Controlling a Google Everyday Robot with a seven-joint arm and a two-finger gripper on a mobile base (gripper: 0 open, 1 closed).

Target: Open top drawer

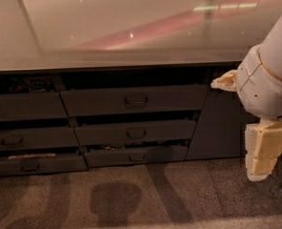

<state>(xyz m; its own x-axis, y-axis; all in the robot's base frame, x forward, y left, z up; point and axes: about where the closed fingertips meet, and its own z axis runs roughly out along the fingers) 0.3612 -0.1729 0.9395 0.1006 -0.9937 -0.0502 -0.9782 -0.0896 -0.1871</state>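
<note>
The top drawer (131, 100) is the widest dark grey front in the middle column, just under the countertop, with a small loop handle (136, 100) at its centre. A dark gap runs above it and none of its interior shows. My gripper (261, 152), cream-coloured, hangs pointing down at the right edge of the view, in front of the plain cabinet door. It is well right of the handle and lower than it, touching nothing.
Two slimmer drawers (135, 133) sit below the top one, and narrower drawers (22, 106) fill the left column. A plain dark door panel (217, 125) is to the right. A glossy countertop (107, 27) lies above. Carpet (131, 199) covers the floor.
</note>
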